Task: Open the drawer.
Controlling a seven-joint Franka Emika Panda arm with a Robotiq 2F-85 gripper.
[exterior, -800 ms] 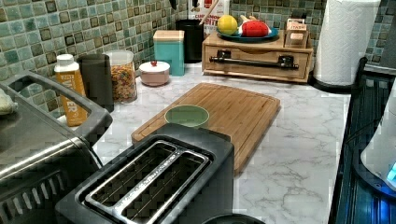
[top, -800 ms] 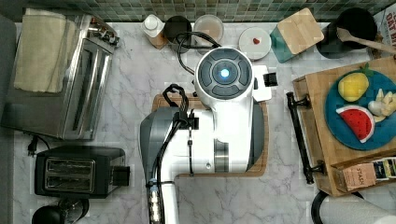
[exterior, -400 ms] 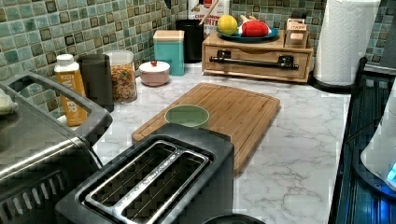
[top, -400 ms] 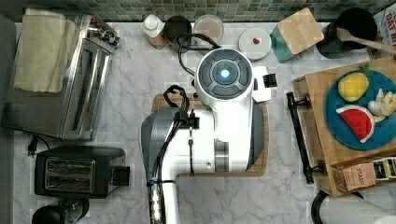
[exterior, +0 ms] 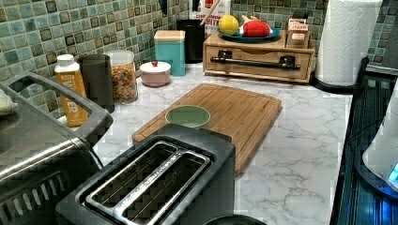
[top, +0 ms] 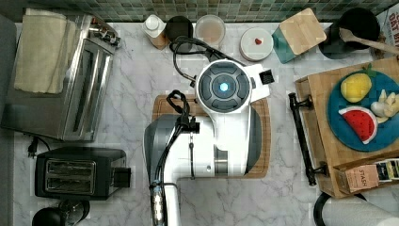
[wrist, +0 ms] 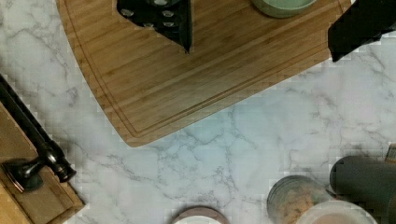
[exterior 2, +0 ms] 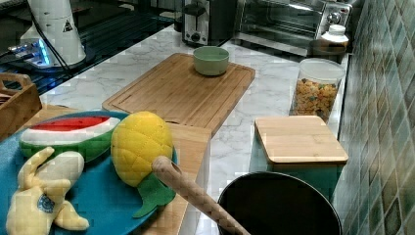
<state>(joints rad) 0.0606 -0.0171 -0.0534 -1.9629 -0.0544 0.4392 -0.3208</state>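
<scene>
Gripper (wrist: 261,28) hangs above the wooden cutting board (wrist: 187,79), fingers (wrist: 175,21) spread wide, nothing between them. A green bowl (wrist: 282,5) sits on the board just beside it. The drawer (exterior: 258,58) sits shut, well off to one side, its black bar handle (wrist: 32,140) untouched.

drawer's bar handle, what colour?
Black: the long bar handle runs across the closed light-wood drawer front, shown best in the left view.
</scene>
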